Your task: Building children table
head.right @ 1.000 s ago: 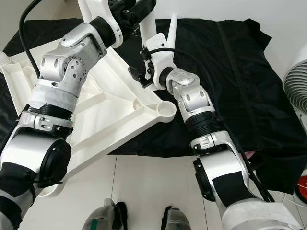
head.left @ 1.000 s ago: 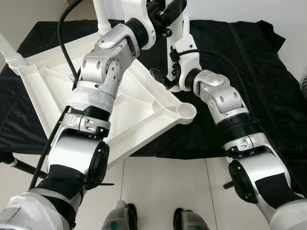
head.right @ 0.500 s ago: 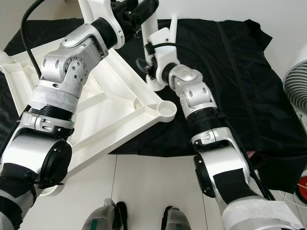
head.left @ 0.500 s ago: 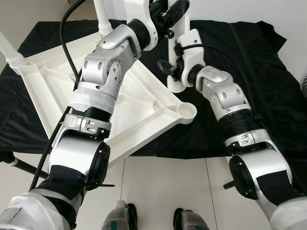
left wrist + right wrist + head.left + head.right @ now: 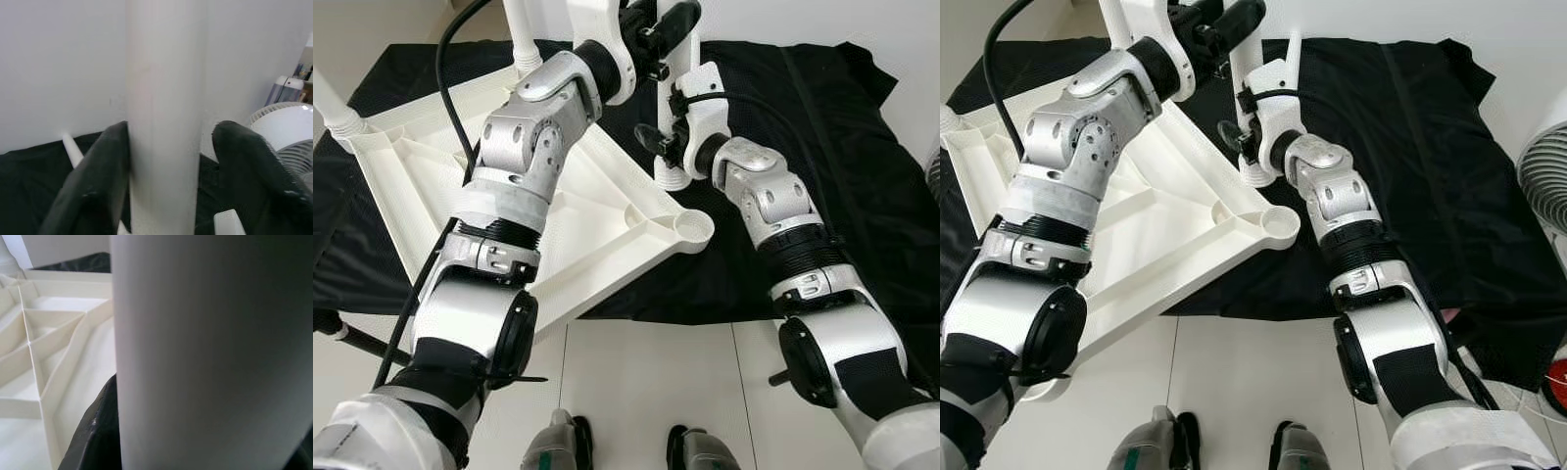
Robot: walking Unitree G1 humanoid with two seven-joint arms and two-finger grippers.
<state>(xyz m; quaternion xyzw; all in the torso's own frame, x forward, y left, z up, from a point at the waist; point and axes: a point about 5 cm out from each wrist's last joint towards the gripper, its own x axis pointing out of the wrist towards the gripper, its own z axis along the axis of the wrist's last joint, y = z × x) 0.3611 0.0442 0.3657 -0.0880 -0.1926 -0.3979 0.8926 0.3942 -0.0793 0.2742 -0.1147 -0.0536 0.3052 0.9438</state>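
Observation:
The white table top (image 5: 587, 211) lies upside down on a black cloth (image 5: 822, 127). Two legs stand fitted at its far corners (image 5: 333, 103) (image 5: 521, 39). The near right corner has an empty round socket (image 5: 690, 227). A loose white table leg (image 5: 671, 174) hangs upright just beyond that socket, its lower end above the cloth. My right gripper (image 5: 656, 145) is shut on its lower part, where a black finger (image 5: 98, 431) presses the leg (image 5: 210, 352). My left gripper (image 5: 658, 22) is open around it higher up, with fingers (image 5: 98, 181) on both sides of the leg (image 5: 164, 122).
Another white leg (image 5: 1291, 54) lies on the cloth at the back. A white fan (image 5: 1542, 181) stands at the right past the cloth's edge. Tiled floor and my feet (image 5: 558, 446) are below, and a black rod (image 5: 352, 338) lies at the left.
My right wrist has turned a little at the leg. The leg's lower end has stayed close to the same place by the socket.

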